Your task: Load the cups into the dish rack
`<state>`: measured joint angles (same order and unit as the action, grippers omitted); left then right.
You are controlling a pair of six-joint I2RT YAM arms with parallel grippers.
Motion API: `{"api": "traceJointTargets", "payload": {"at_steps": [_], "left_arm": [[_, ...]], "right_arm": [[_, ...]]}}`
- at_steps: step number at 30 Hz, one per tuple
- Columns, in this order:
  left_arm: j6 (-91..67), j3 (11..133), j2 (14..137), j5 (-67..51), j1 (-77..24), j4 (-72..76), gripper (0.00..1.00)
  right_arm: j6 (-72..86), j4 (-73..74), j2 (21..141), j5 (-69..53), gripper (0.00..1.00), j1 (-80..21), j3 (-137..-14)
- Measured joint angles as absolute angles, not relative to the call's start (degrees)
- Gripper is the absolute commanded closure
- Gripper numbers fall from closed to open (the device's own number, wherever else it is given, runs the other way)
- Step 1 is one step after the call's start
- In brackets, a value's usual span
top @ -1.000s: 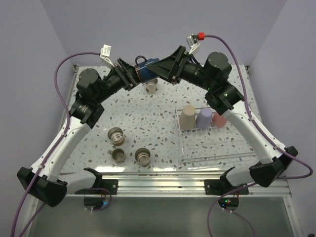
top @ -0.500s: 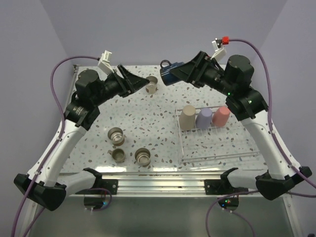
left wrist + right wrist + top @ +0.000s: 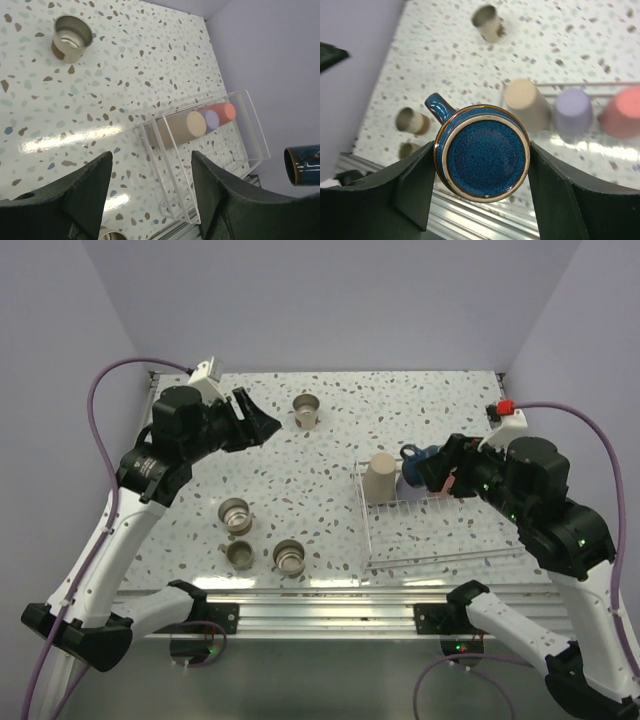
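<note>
Left arm point(image 3: 120, 540): rises from its base at the near-left corner, bends at the elbow over the left edge, and the wrist is turned inward. The left gripper point(image 3: 255, 423) is raised and points toward the table's middle; in the wrist view its two dark fingers point(image 3: 85, 195) stand wide apart. Right arm point(image 3: 580, 570): folded high on the right side with the forearm reaching leftward. The right gripper point(image 3: 425, 468) has its fingers point(image 3: 415, 180) pressed against opposite sides of a dark blue mug point(image 3: 482, 152), whose base faces the wrist camera.
</note>
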<state>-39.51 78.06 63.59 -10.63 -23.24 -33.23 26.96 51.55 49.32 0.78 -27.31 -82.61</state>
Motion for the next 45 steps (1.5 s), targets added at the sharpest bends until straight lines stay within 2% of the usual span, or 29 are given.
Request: {"api": "traceJointTargets", "payload": {"at_steps": [8,16,21,30,45], "left_arm": [[-35.9,78.0,63.0,-5.5,-23.2,-38.0,0.30],[-35.0,78.0,65.2,-4.7,-23.2,-38.4,0.25],[-34.3,78.0,65.9,-4.5,-23.2,-38.5,0.24],[-32.7,78.0,68.0,-4.2,-23.2,-38.5,0.24],[-31.2,78.0,71.2,-4.3,-23.2,-38.3,0.24]], "right_arm": [[25.4,60.8,47.2,11.4,1.00,-27.3,-72.4],[25.7,62.5,47.2,14.0,1.00,-27.3,-65.2],[27.8,60.9,47.3,14.0,1.00,-28.9,-60.1],[32.7,53.5,54.1,15.2,1.00,-39.0,-53.2],[34.2,40.6,61.5,19.2,1.00,-42.0,-48.2]]}}
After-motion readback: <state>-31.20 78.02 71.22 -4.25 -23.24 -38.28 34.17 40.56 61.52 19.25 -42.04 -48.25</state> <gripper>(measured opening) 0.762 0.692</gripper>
